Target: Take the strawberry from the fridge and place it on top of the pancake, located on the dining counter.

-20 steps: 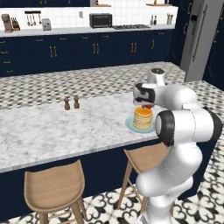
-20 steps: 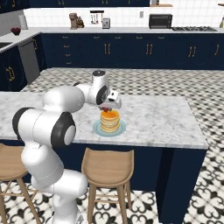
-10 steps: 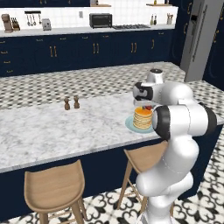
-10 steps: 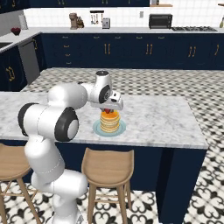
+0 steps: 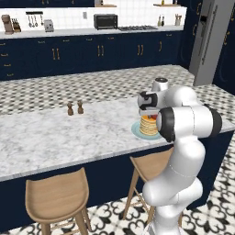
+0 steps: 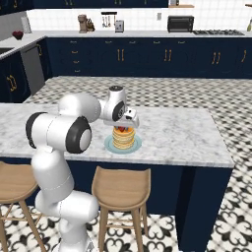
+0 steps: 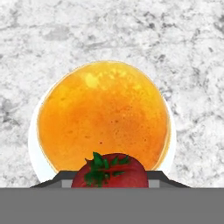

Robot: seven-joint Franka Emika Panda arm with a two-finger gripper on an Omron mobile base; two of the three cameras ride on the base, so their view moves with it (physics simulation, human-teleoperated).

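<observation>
From the left, the gripper (image 5: pixel 148 114) hangs right over the pancake (image 5: pixel 148 125) on the dining counter (image 5: pixel 69 137). From the right, the strawberry (image 6: pixel 122 129) sits just above the stack. Hand view: jaws clamped on it at 6 o'clock; only the release remains.

Two rear base views flanking the dining counter (image 5: pixel 69 133); hand view straight down, close.

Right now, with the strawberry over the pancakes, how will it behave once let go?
The strawberry looks rounded, so it may roll on the pancake stack's flat top. It probably weighs little, small against the stack. Held between the gripper tips, it could bruise.
</observation>
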